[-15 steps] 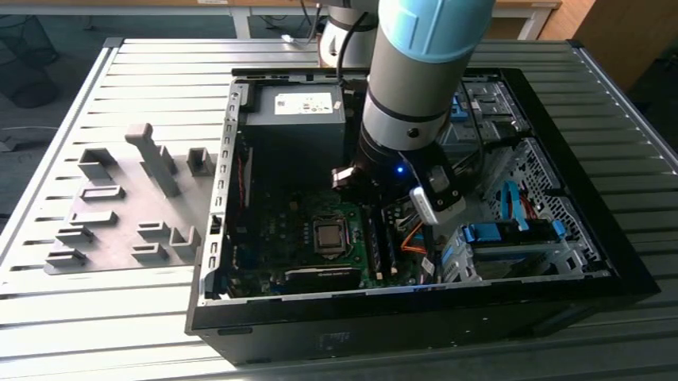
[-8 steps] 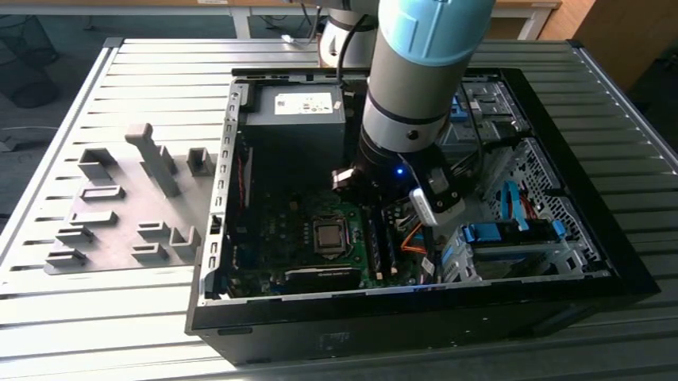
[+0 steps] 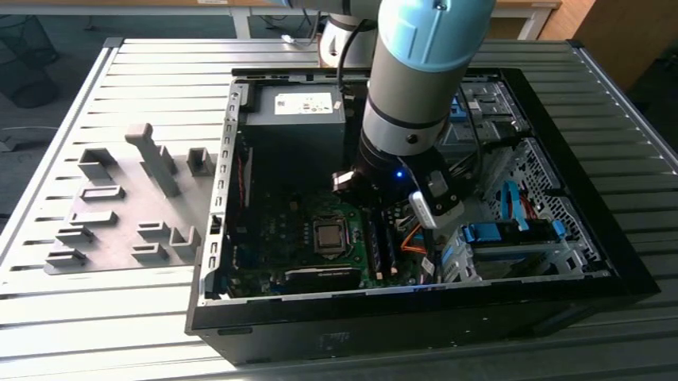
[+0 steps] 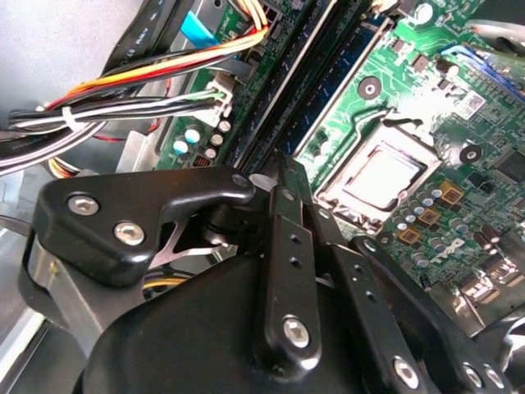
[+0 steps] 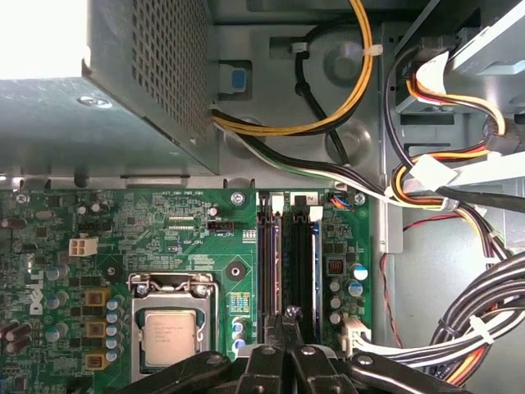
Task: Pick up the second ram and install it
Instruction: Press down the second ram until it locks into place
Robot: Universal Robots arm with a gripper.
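Note:
A blue-green ram [image 4: 349,78] stands seated in a slot of the green motherboard [image 5: 164,222], next to the CPU socket [image 5: 171,328]. In the first wrist view this ram [image 5: 277,263] runs as a thin strip between black slots, and in the exterior view the ram [image 3: 375,246] is a dark strip. My gripper [image 4: 285,164] is shut, its black fingers pressed together with nothing between them. Its tip [image 5: 284,316] hovers right over the stick and slots. I cannot tell whether it touches the stick.
The arm [image 3: 408,119] reaches down into the open black computer case [image 3: 424,305]. A metal power supply [image 5: 107,90] and coloured cable bundles [image 5: 459,328] crowd the slots' surroundings. Blue drive-bay latches [image 3: 498,234] sit at the exterior view's right. A grey fixture plate [image 3: 117,206] lies at its left.

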